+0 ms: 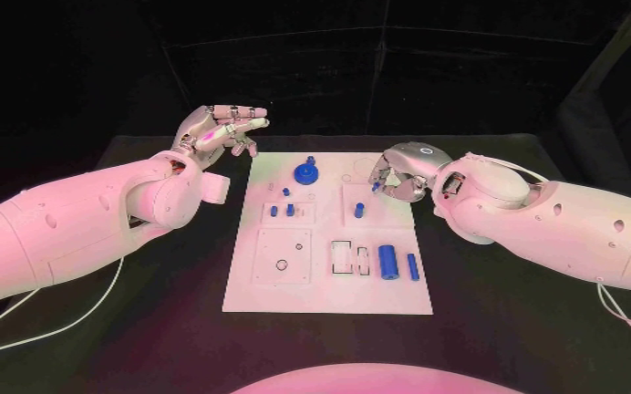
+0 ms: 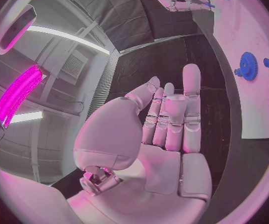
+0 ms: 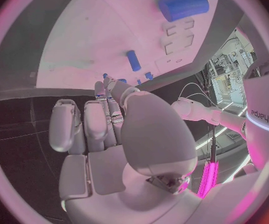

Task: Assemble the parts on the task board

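Note:
The white task board (image 1: pixel 329 271) lies in the middle of the black table. On it a blue gear (image 1: pixel 306 172) stands at the far end, several small blue pegs (image 1: pixel 274 212) sit mid-left, and a thick blue cylinder (image 1: pixel 387 260) lies beside a thin blue pin (image 1: pixel 411 267) near the right edge. My left hand (image 1: pixel 221 129) is raised beyond the board's far left corner, with fingers straight and palm bare (image 2: pixel 166 129). My right hand (image 1: pixel 398 175) hovers over the board's far right part. Its thumb and a finger (image 3: pixel 104 84) pinch a small blue part (image 1: pixel 377 186).
Recessed slots (image 1: pixel 342 257) and a round hole plate (image 1: pixel 283 262) mark the board's near half. Black table (image 1: pixel 158 321) stretches to either side of the board. The gear (image 2: pixel 248 66) and board edge (image 2: pixel 259 109) lie just past my left hand's fingertips.

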You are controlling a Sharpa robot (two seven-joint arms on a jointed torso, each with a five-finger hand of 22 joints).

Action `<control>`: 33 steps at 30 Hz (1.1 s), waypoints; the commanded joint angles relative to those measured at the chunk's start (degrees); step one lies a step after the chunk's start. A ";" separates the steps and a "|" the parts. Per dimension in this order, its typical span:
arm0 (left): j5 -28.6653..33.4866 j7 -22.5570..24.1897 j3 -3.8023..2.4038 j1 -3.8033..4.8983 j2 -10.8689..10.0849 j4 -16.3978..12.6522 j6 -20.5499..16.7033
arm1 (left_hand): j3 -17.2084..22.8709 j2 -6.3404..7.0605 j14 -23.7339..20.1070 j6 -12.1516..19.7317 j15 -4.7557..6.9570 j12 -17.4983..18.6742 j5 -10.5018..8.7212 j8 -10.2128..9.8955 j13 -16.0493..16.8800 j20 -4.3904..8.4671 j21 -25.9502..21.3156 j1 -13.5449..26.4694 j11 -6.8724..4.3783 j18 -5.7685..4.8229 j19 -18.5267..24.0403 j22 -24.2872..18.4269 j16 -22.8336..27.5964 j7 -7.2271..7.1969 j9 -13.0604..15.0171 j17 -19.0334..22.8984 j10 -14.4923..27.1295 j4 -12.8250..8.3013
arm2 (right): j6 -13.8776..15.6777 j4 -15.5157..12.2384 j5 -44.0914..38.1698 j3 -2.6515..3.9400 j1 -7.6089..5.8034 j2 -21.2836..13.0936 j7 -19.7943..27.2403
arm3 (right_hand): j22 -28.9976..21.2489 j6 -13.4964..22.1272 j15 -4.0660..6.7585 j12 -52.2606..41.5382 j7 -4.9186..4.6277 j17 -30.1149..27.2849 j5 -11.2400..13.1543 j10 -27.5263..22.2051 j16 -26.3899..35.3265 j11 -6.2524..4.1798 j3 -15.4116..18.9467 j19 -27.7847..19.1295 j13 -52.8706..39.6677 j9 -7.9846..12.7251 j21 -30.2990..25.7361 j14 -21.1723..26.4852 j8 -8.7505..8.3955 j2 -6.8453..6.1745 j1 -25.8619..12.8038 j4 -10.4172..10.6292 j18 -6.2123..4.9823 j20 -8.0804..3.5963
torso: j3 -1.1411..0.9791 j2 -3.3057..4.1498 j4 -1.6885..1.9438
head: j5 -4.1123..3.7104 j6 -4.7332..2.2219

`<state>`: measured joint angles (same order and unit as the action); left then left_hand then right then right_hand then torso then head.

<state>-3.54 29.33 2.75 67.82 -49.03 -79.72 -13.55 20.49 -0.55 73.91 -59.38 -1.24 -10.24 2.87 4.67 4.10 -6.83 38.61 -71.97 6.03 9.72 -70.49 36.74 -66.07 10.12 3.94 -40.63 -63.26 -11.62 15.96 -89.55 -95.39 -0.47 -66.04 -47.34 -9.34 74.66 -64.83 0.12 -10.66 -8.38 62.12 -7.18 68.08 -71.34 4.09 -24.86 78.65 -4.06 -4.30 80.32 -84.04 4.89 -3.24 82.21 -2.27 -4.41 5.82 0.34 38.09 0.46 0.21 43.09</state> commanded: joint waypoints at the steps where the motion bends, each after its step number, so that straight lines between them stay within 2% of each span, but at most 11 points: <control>1: 0.25 0.07 -0.05 0.08 0.06 -0.10 0.55 | 0.21 -0.12 -0.37 0.15 0.12 -0.33 -0.09 0.23 0.07 0.12 -0.21 -0.50 0.21 0.78 0.38 -0.06 0.22 0.38 -0.03 0.05 0.37 -0.01 | 1.97 -2.56 1.18 0.42 -0.52 -0.22 -0.52 | 0.19 -0.37 0.30 0.03 0.05 0.12 0.23 0.22 -0.39 0.11 -0.45 0.63 0.08 -0.08 0.45 -1.45 0.12 -0.19 -0.59 -0.06 0.78 0.04 | 0.02 -0.01 0.04 | 0.25 -0.13; 6: 0.25 0.00 -0.05 0.09 0.21 -0.24 0.61 | 0.20 -0.03 -0.44 0.18 0.11 -0.35 -0.09 0.23 0.07 0.12 -0.25 -0.54 0.23 0.78 0.37 -0.09 0.31 0.41 -0.04 0.24 0.40 -0.06 | 1.87 -5.49 1.30 0.80 -1.18 0.36 -0.77 | 0.42 -0.37 0.30 0.05 0.05 0.22 0.23 0.21 -0.47 0.10 -0.47 0.79 0.08 -0.07 0.59 -1.47 0.11 -0.21 -0.60 -0.08 0.84 0.04 | 0.17 0.02 0.22 | 0.48 -0.18; 10: 0.25 -0.09 -0.05 0.10 0.37 -0.35 0.63 | 0.20 -0.03 -0.44 0.18 0.11 -0.35 -0.09 0.23 0.07 0.12 -0.25 -0.54 0.23 0.78 0.37 -0.09 0.31 0.41 -0.04 0.24 0.40 -0.06 | 1.07 -6.16 1.34 0.89 -1.39 2.37 -0.84 | 0.48 -0.37 0.30 0.05 0.05 0.22 0.23 0.22 -0.47 0.10 -0.48 0.83 0.08 -0.07 0.63 -1.47 0.10 -0.21 -0.60 -0.09 0.85 0.04 | 0.11 0.12 0.21 | 1.60 0.13; 13: 0.25 -0.15 -0.05 0.10 0.45 -0.44 0.64 | 0.20 -0.03 -0.44 0.18 0.11 -0.35 -0.09 0.23 0.07 0.12 -0.25 -0.54 0.23 0.78 0.37 -0.09 0.31 0.41 -0.04 0.24 0.40 -0.06 | 0.32 -5.78 1.35 0.85 -1.41 4.56 -0.61 | 0.52 -0.37 0.31 0.06 0.05 0.19 0.23 0.21 -0.46 0.10 -0.50 0.85 0.09 -0.07 0.65 -1.47 0.10 -0.21 -0.61 -0.10 0.86 0.04 | 0.11 0.14 0.07 | 2.36 0.42; 15: 0.25 -0.15 -0.05 0.10 0.50 -0.49 0.65 | 0.20 -0.03 -0.44 0.18 0.11 -0.35 -0.09 0.23 0.07 0.12 -0.25 -0.54 0.23 0.78 0.37 -0.09 0.31 0.41 -0.04 0.24 0.40 -0.06 | -0.20 -5.23 1.35 0.70 -1.28 6.27 -0.36 | 0.49 -0.34 0.30 0.10 0.04 0.19 0.22 0.19 -0.47 0.11 -0.55 0.83 0.09 -0.06 0.64 -1.48 0.06 -0.20 -0.62 -0.12 0.85 0.03 | 0.12 0.13 0.11 | 2.67 0.57; 16: 0.25 -0.15 -0.05 0.11 0.52 -0.51 0.64 | 0.20 -0.03 -0.44 0.18 0.11 -0.35 -0.09 0.23 0.07 0.12 -0.25 -0.54 0.23 0.78 0.37 -0.09 0.31 0.41 -0.04 0.24 0.40 -0.06 | -0.34 -5.08 1.33 0.58 -1.21 6.74 -0.28 | 0.49 -0.33 0.30 0.11 0.03 0.20 0.22 0.18 -0.48 0.12 -0.56 0.82 0.10 -0.05 0.64 -1.48 0.05 -0.20 -0.62 -0.12 0.85 0.03 | 0.15 0.15 0.11 | 2.86 0.63; 19: 0.25 -0.10 -0.05 0.12 0.63 -0.61 0.61 | 0.20 -0.03 -0.44 0.18 0.11 -0.35 -0.09 0.23 0.07 0.12 -0.25 -0.54 0.23 0.78 0.37 -0.09 0.31 0.41 -0.04 0.24 0.40 -0.06 | -0.94 -4.49 0.85 -0.59 -0.73 8.79 0.18 | 0.53 -0.24 0.29 0.20 0.00 0.17 0.20 0.12 -0.50 0.15 -0.68 0.84 0.12 -0.02 0.68 -1.48 -0.04 -0.19 -0.66 -0.16 0.86 0.03 | 0.10 0.16 0.24 | 3.29 0.92; 23: 0.25 -0.05 -0.05 0.13 0.66 -0.74 0.56 | 0.20 -0.03 -0.44 0.18 0.11 -0.35 -0.09 0.23 0.07 0.12 -0.25 -0.54 0.23 0.78 0.37 -0.09 0.31 0.41 -0.04 0.24 0.40 -0.06 | -1.64 -3.30 0.26 -1.55 0.10 11.15 0.77 | 0.49 -0.18 0.27 0.28 -0.04 0.11 0.18 0.04 -0.49 0.18 -0.77 0.79 0.13 0.01 0.66 -1.47 -0.11 -0.18 -0.70 -0.18 0.85 0.03 | 0.03 0.13 0.03 | 4.00 1.24; 25: 0.25 -0.04 -0.05 0.13 0.69 -0.81 0.55 | 0.20 -0.03 -0.44 0.18 0.11 -0.35 -0.09 0.23 0.07 0.12 -0.25 -0.54 0.23 0.78 0.37 -0.09 0.31 0.41 -0.04 0.24 0.40 -0.06 | -1.93 -2.70 -0.02 -2.05 0.58 12.20 1.06 | 0.55 -0.13 0.26 0.35 -0.07 0.11 0.16 -0.01 -0.51 0.21 -0.86 0.82 0.15 0.03 0.70 -1.48 -0.16 -0.15 -0.73 -0.21 0.86 0.04 | 0.03 0.11 0.13 | 4.21 1.46; 30: 0.25 0.00 -0.05 0.13 0.70 -0.98 0.55 | 0.20 -0.03 -0.44 0.18 0.11 -0.35 -0.09 0.23 0.07 0.12 -0.25 -0.54 0.23 0.78 0.37 -0.09 0.31 0.41 -0.04 0.24 0.40 -0.06 | -2.58 -1.71 -0.80 -2.60 2.00 13.91 1.32 | 0.59 -0.08 0.25 0.40 -0.09 0.11 0.12 -0.04 -0.54 0.22 -0.95 0.84 0.15 0.05 0.73 -1.48 -0.22 -0.14 -0.71 -0.27 0.87 0.05 | 0.06 0.09 0.18 | 4.84 1.86; 33: 0.25 0.00 -0.05 0.13 0.69 -1.05 0.54 | 0.20 -0.03 -0.44 0.18 0.11 -0.35 -0.09 0.23 0.07 0.12 -0.25 -0.54 0.23 0.78 0.37 -0.09 0.31 0.41 -0.04 0.24 0.40 -0.06 | -3.18 -1.05 -1.11 -2.76 2.69 14.67 1.25 | 0.61 -0.05 0.24 0.43 -0.11 0.04 0.10 -0.05 -0.51 0.24 -1.00 0.84 0.15 0.06 0.75 -1.47 -0.26 -0.15 -0.71 -0.32 0.87 0.05 | -0.02 0.10 0.12 | 5.23 2.13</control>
<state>-3.52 29.02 2.75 67.85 -48.38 -80.59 -13.50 20.49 -0.55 73.91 -59.38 -1.25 -10.24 2.87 4.67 4.09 -6.83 38.61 -71.97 6.24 9.71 -70.49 36.71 -66.07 10.12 3.94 -40.45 -63.05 -11.62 14.19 -90.78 -95.28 -3.26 -63.34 -32.82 -8.76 74.92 -64.71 0.11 -10.51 -8.29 62.23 -7.18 68.07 -71.55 4.09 -25.50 79.05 -3.99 -4.22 80.92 -84.04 4.61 -3.47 81.99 -2.60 -3.98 5.82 0.38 38.22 0.61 5.20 45.04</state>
